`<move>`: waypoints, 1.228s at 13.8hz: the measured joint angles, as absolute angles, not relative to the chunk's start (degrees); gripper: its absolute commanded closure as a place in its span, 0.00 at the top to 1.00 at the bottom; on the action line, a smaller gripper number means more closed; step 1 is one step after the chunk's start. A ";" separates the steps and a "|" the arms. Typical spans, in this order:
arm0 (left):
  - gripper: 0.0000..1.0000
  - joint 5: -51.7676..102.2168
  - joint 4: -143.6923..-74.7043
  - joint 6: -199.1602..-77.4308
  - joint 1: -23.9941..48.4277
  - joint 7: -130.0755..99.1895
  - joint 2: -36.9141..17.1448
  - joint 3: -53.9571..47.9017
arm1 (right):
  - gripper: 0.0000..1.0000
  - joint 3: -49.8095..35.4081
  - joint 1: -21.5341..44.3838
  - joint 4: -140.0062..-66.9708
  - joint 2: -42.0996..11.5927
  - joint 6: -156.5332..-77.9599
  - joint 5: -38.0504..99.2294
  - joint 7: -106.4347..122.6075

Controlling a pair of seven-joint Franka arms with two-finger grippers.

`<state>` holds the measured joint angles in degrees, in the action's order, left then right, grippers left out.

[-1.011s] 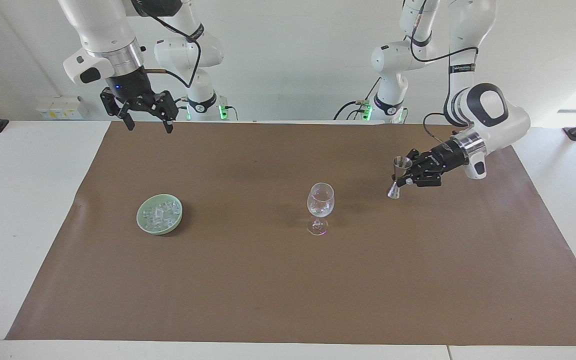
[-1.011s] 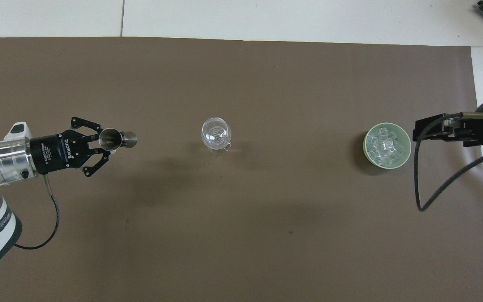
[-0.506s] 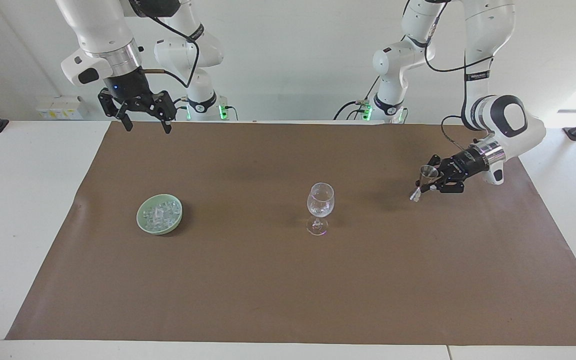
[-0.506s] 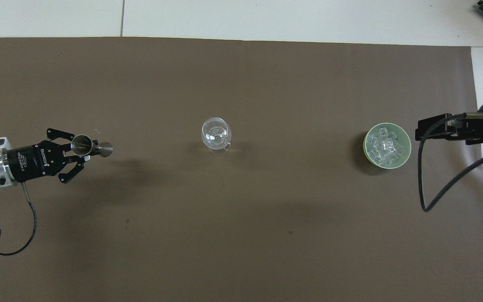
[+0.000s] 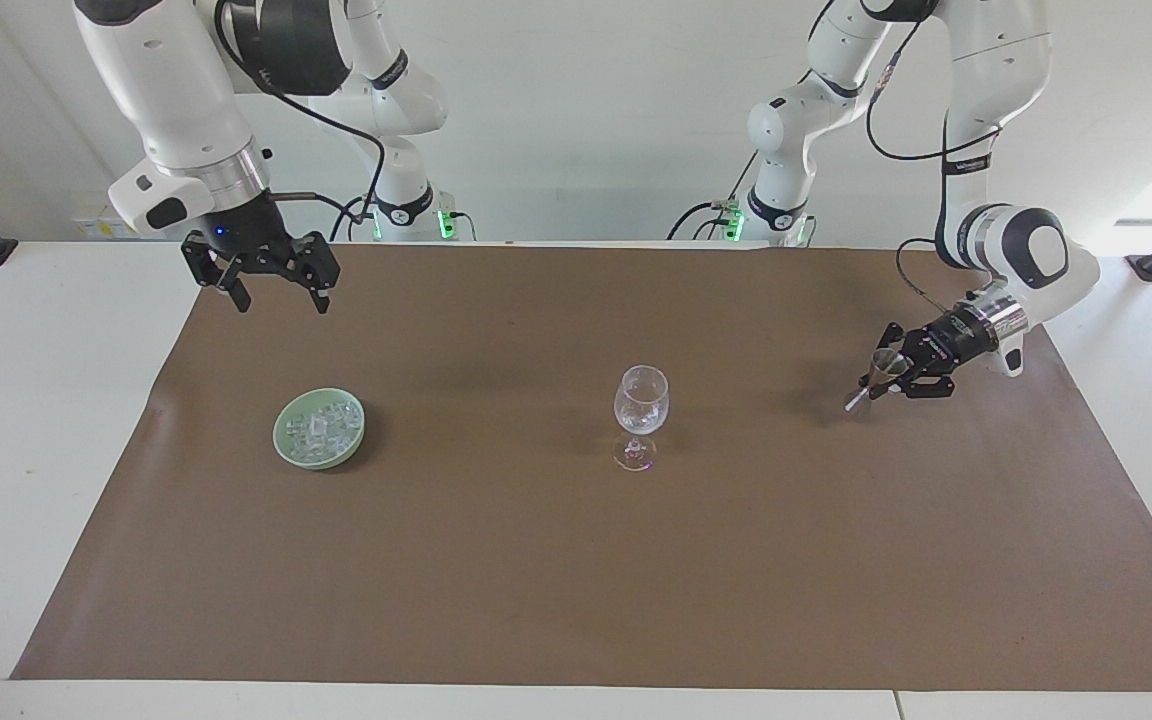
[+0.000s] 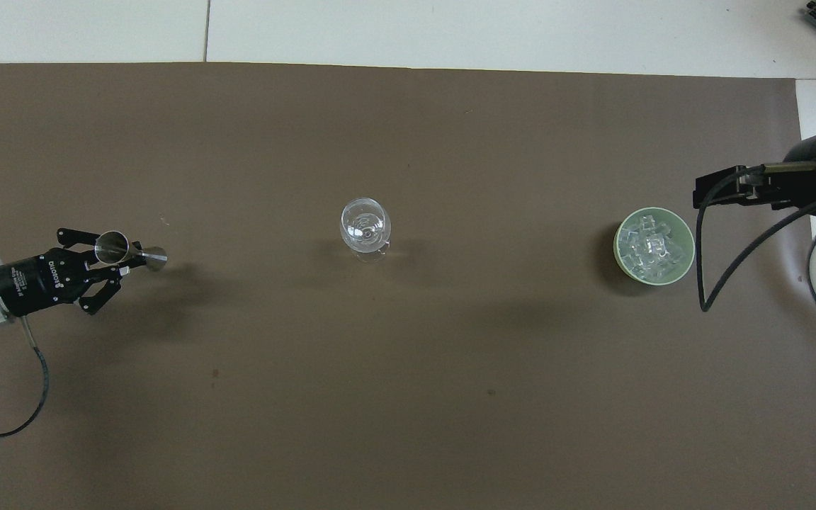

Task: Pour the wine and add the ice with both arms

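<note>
A clear wine glass (image 5: 641, 402) (image 6: 365, 225) stands upright mid-mat. A pale green bowl (image 5: 282, 441) (image 6: 619, 236) holds the ice (image 5: 324, 424) (image 6: 652, 246), a heap of small clear cubes, toward the right arm's end. My left gripper (image 5: 884, 379) (image 6: 112, 256) is shut on a small metal jigger (image 5: 874, 378) (image 6: 129, 250), tilted and low over the mat toward the left arm's end, well apart from the glass. My right gripper (image 5: 278, 297) (image 6: 723, 190) is open and empty, raised over the mat beside the bowl.
A brown mat (image 5: 536, 580) (image 6: 450, 389) covers most of the white table (image 5: 56, 420). Black cables hang from both arms.
My left gripper has carried the jigger away from the glass toward the left arm's end and lower. My right gripper has come down a little, still open.
</note>
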<state>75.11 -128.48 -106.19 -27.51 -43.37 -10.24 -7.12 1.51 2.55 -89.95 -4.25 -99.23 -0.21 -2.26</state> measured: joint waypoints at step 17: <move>0.00 79.78 -124.61 -112.18 -27.19 -44.01 -18.52 -8.01 | 1.00 1.79 -0.91 -108.20 -11.31 -122.16 -1.68 7.35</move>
